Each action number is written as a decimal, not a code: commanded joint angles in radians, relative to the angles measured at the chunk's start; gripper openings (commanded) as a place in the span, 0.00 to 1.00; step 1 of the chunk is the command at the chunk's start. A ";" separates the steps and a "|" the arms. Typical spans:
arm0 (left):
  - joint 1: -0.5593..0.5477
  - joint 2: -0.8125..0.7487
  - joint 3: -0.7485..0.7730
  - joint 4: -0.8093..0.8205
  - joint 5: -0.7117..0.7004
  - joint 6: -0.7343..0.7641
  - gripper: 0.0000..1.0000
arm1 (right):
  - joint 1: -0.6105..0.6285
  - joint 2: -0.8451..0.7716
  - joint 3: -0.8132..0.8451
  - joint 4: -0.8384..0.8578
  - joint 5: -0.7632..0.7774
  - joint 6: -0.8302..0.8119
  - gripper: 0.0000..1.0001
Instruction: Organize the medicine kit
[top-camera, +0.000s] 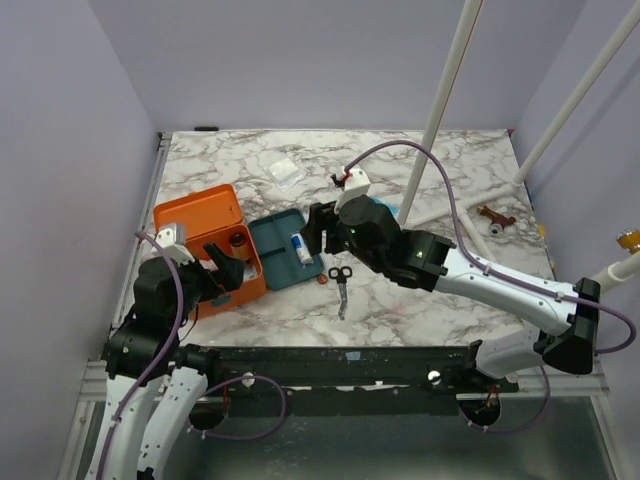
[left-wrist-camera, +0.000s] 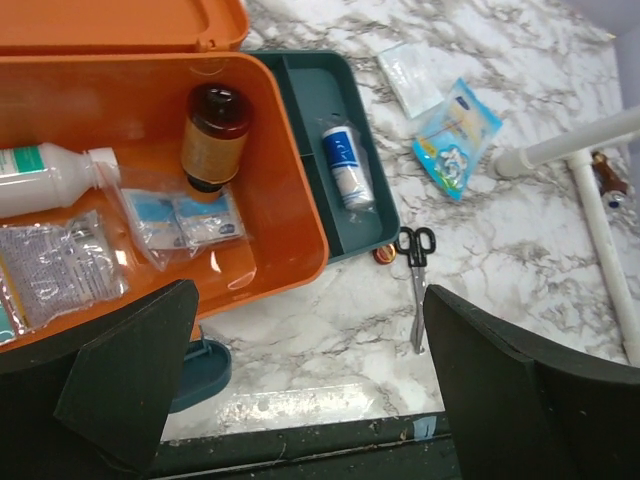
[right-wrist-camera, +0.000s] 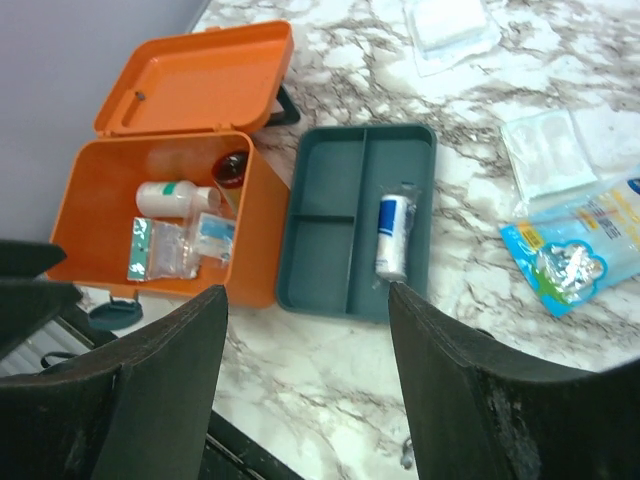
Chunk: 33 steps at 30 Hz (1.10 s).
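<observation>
Packing looks midway: right hand (right-wrist-camera: 305, 300) hovers released above the bandage roll (right-wrist-camera: 393, 235) in the tray (right-wrist-camera: 330, 180), left hand (left-wrist-camera: 310, 295) released over the medicine kit (left-wrist-camera: 290, 230); scissors (left-wrist-camera: 417, 270) need gathering next.

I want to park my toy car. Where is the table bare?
Bare marble lies behind the medicine kit, far left, and along the near edge right of the scissors. Crowded: between the tray and scissors, and around the packets farther back.

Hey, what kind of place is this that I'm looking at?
Probably a robot lab test cell, not a home or clinic: a marble-print tabletop boxed in by plain lilac walls, white pipe poles, and an open orange medicine kit laid out as a prop.
</observation>
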 joint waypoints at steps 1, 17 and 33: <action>-0.002 0.102 0.022 -0.018 -0.113 -0.029 0.99 | 0.003 -0.091 -0.078 -0.007 0.032 0.006 0.68; 0.002 0.424 0.016 0.161 -0.202 0.083 0.90 | 0.004 -0.189 -0.168 0.004 -0.030 -0.003 0.69; 0.023 0.625 -0.068 0.347 -0.296 0.024 0.84 | 0.003 -0.206 -0.231 0.022 -0.053 -0.019 0.70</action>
